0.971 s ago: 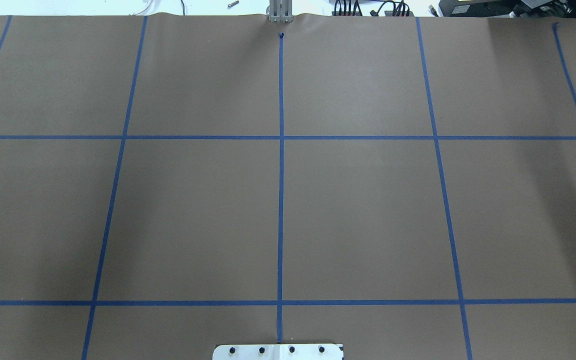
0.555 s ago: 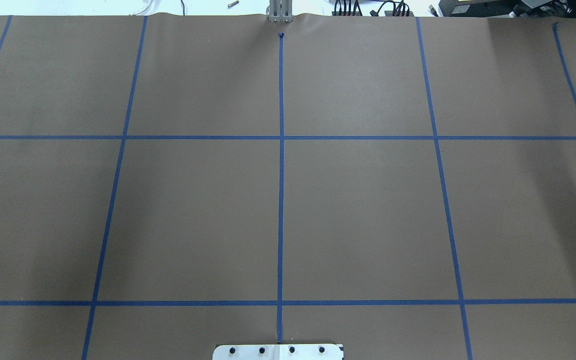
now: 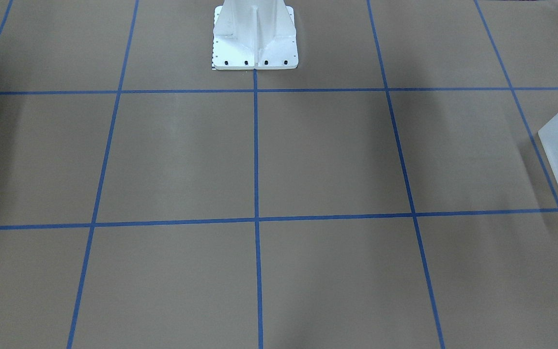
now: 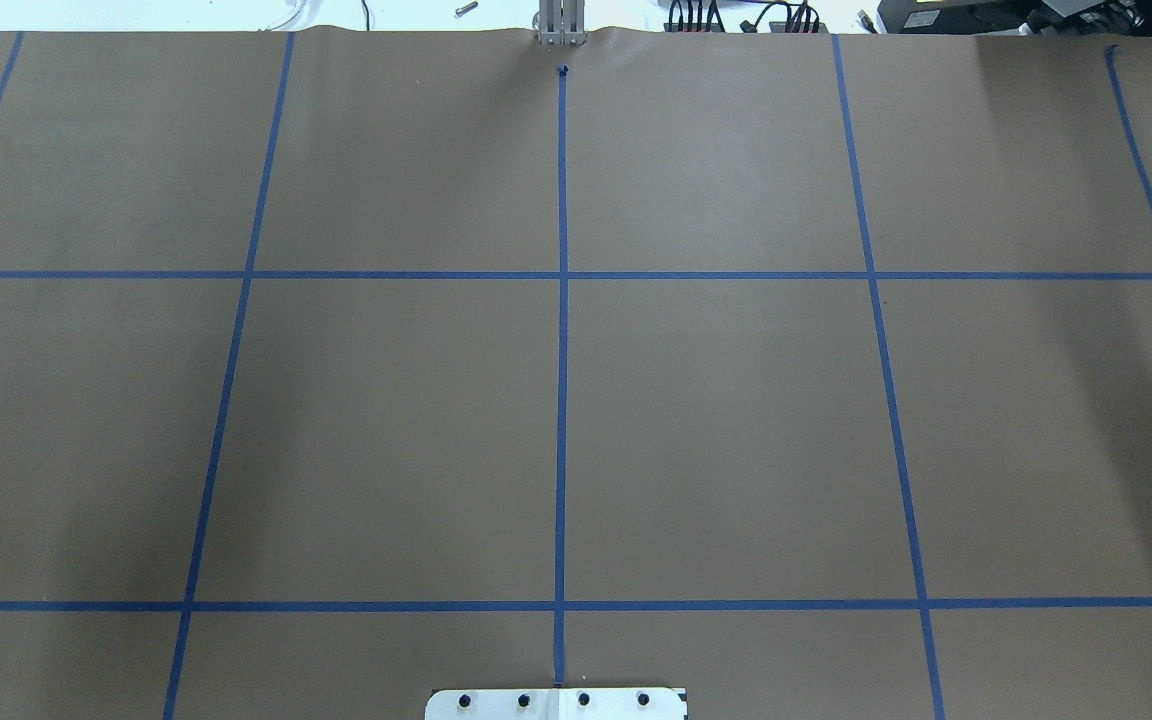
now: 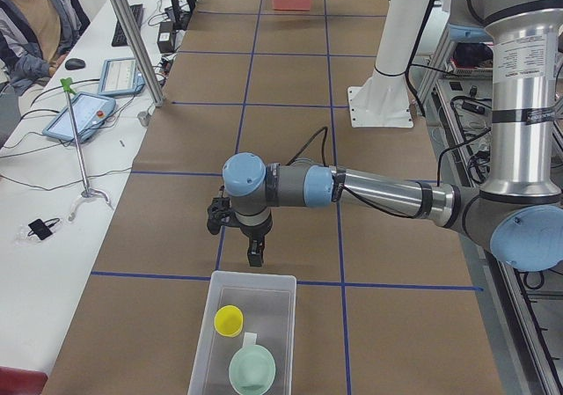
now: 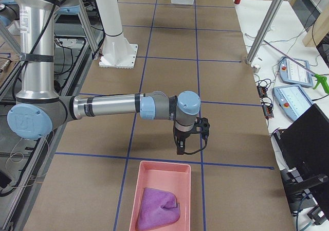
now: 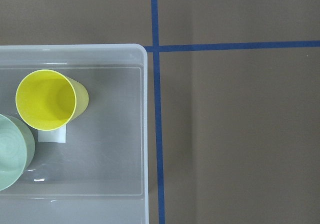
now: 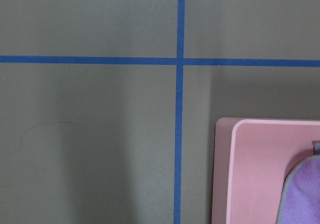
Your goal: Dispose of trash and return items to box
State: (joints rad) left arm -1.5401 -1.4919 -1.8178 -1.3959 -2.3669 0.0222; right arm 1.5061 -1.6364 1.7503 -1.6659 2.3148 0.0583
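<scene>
The yellow tumbler (image 7: 47,99) stands upright, mouth up, inside the frosted box (image 5: 255,277). The pale-green bowl (image 5: 252,369) sits just beside it in the same box, on the side nearer the table's left end edge. Whether the two touch cannot be told. A small white label (image 7: 52,135) lies on the box floor by the tumbler. The box rests on the brown paper at the table's left end, and a blue tape line (image 7: 159,134) runs along its inner wall.

The left gripper (image 5: 255,256) points down over the bare paper just past that inner wall, apart from the box. It shows only in the side view, touching nothing, so I cannot tell how far its fingers are spread.

At the table's right end lies a pink tray (image 6: 154,165) with a purple cloth (image 6: 159,208) in it. The right gripper (image 6: 181,148) hangs just past the tray's inner wall, fingers down. Their spread cannot be told either.

The white pedestal (image 3: 255,34) stands at the middle of the robot's edge.
</scene>
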